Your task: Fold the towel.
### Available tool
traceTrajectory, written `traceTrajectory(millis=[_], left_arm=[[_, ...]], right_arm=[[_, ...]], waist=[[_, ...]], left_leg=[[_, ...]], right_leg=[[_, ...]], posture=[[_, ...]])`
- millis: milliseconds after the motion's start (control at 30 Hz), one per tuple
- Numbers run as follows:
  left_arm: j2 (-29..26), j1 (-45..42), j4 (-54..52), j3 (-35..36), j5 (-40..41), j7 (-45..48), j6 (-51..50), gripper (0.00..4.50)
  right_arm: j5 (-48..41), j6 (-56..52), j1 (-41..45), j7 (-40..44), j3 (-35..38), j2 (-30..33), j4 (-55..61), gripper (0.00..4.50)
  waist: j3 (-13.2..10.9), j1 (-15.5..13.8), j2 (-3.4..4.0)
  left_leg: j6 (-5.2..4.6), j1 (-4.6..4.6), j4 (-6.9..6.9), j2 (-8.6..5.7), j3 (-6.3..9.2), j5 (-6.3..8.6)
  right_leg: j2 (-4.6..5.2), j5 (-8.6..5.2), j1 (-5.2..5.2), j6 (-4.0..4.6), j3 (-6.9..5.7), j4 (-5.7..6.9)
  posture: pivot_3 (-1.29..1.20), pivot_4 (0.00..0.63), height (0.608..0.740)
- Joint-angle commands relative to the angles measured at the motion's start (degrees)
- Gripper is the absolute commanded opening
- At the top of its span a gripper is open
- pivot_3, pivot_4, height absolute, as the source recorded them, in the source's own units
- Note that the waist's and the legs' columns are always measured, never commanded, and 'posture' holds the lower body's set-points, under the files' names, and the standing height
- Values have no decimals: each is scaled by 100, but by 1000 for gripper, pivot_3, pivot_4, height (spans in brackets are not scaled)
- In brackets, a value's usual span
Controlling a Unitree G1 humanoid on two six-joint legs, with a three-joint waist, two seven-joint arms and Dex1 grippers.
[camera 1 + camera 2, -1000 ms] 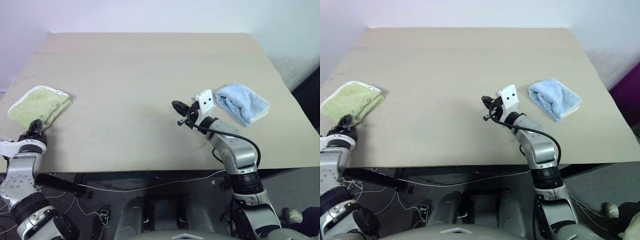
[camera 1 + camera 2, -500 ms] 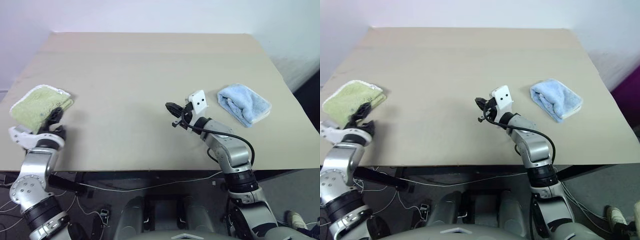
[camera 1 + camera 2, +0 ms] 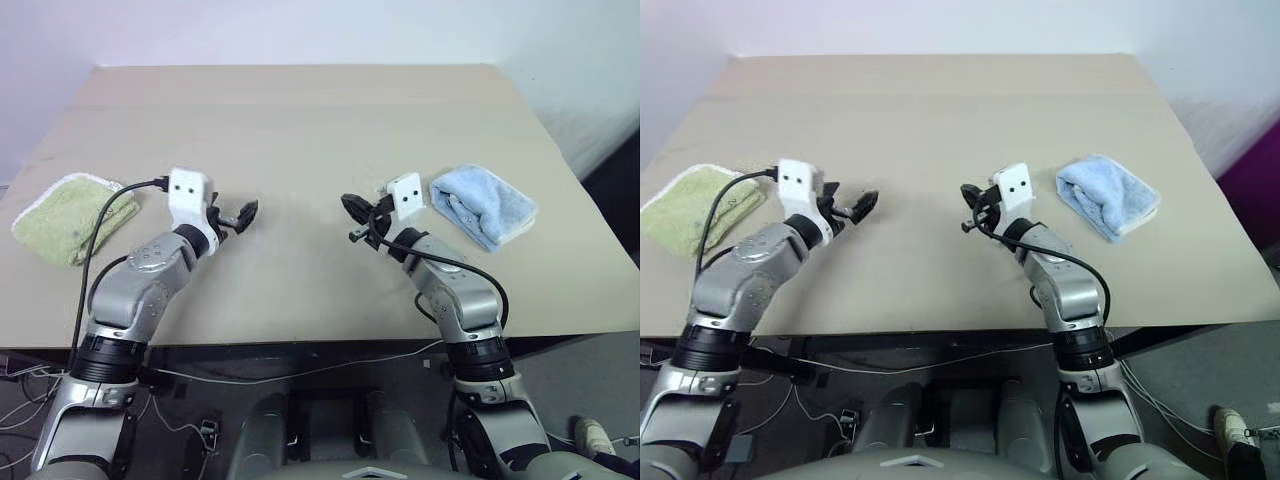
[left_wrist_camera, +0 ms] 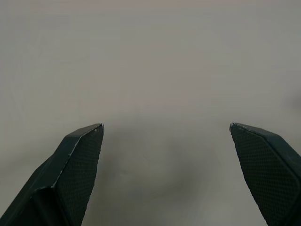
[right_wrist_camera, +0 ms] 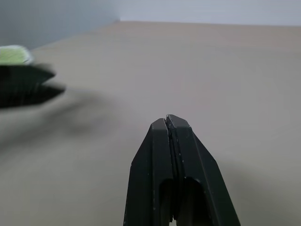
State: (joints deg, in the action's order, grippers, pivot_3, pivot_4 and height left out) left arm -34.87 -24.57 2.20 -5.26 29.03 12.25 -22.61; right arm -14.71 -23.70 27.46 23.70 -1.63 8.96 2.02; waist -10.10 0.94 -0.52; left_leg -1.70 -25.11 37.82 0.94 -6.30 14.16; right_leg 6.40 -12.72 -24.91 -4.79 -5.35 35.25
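Folded towel [image 3: 68, 218] far left on table [image 3: 300, 130], L gripper [image 4: 165, 165] agape over bare tabletop, R gripper [image 5: 168, 123] closed, empty.

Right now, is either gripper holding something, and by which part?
Nothing is held. The left gripper is open over the bare table; the right gripper is shut on nothing. The yellow-green towel lies folded, untouched.

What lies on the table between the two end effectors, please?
Nothing: in the left eye view only bare table separates the left end effector from the right end effector.
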Motion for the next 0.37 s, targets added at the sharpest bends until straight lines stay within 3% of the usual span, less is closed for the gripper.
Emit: traceTrajectory(millis=[33,367], left_arm=[[62,12,545,95,-649,599,986,4491],[427,140,1135,463,-1172,1071,1467,4491]], right_arm=[[7,245,-32,-194,246,1,35,0],[263,524,-262,-273,164,135,-3,0]], waist=[[0,-9,0],[0,-13,-1]], left_leg=[[1,-14,2,0,2,-2],[-17,-28,11,0,3,-11]], right_leg=[[1,0,-15,0,0,2],[4,1,-26,-1,1,13]], posture=[[0,150,740],[0,150,740]])
